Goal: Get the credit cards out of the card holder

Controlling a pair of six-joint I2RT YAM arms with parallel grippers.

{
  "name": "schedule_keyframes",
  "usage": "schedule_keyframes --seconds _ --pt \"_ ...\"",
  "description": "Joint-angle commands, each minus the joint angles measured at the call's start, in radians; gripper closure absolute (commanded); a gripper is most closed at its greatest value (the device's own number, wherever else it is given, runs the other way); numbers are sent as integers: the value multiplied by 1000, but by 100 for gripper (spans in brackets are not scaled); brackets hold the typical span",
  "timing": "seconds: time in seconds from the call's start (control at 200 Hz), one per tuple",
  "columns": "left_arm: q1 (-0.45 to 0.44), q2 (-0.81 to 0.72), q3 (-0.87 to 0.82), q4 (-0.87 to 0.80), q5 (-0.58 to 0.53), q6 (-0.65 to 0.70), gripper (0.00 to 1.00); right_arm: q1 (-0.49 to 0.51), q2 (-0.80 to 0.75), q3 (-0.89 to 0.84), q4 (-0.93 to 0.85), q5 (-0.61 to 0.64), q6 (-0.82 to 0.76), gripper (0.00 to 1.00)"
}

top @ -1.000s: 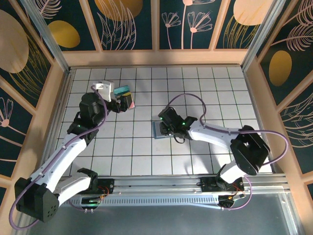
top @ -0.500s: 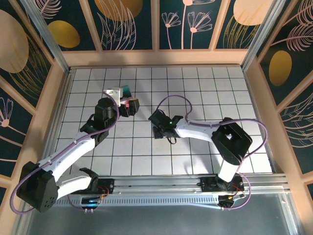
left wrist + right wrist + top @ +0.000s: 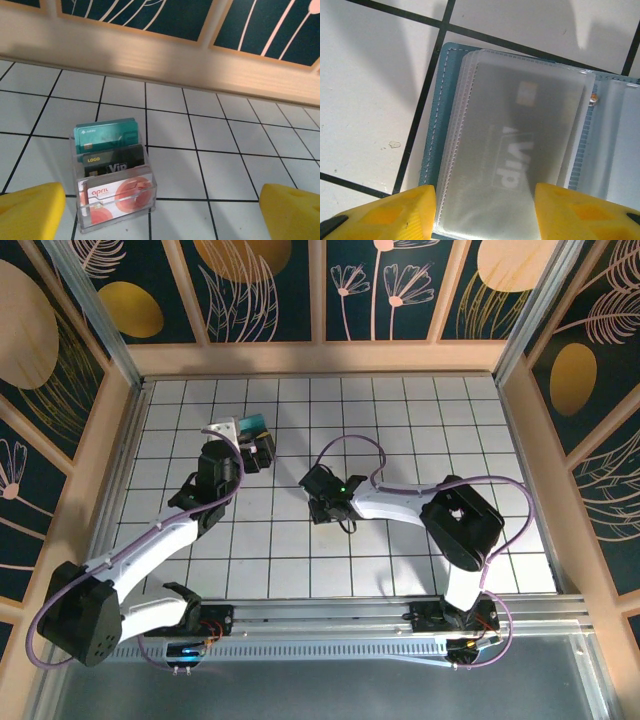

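Note:
The slate-blue card holder [image 3: 438,115] lies open on the white tiles, its stitched left edge showing. On it is a stack of frosted plastic sleeves [image 3: 470,100], and the top sleeve holds a dark credit card [image 3: 520,150] with white "Vip" lettering. My right gripper [image 3: 485,215] is open, a yellow finger [image 3: 395,215] on each side of the sleeve stack. In the top view the right gripper [image 3: 318,502] covers the holder. My left gripper [image 3: 160,210] is open and holds nothing. It points at a clear stand [image 3: 145,197] holding a teal card [image 3: 106,136].
The clear stand also holds a black "LOGO Vip" card [image 3: 114,162] and a white card with red circles [image 3: 117,197]. In the top view the stand [image 3: 252,426] is just beyond the left gripper [image 3: 258,452]. A wooden wall [image 3: 150,45] runs behind it.
The right gripper has moved left over the card holder, and its elbow has swung left. The left gripper has moved down near the card stand.

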Motion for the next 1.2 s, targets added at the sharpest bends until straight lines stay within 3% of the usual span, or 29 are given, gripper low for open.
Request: schedule_keyframes --seconds 0.0,0.425,0.786,1.196 --pt "-2 4 9 -2 -36 -25 1 -2 13 -2 -3 -4 6 47" --pt "-1 19 26 -15 -39 -22 1 -21 2 -43 28 -41 13 62" --pt "-1 19 37 -28 -50 -7 1 -43 -63 -59 60 -43 7 84" --pt "-2 12 41 -45 -59 7 1 -81 -117 -79 76 -43 18 82"
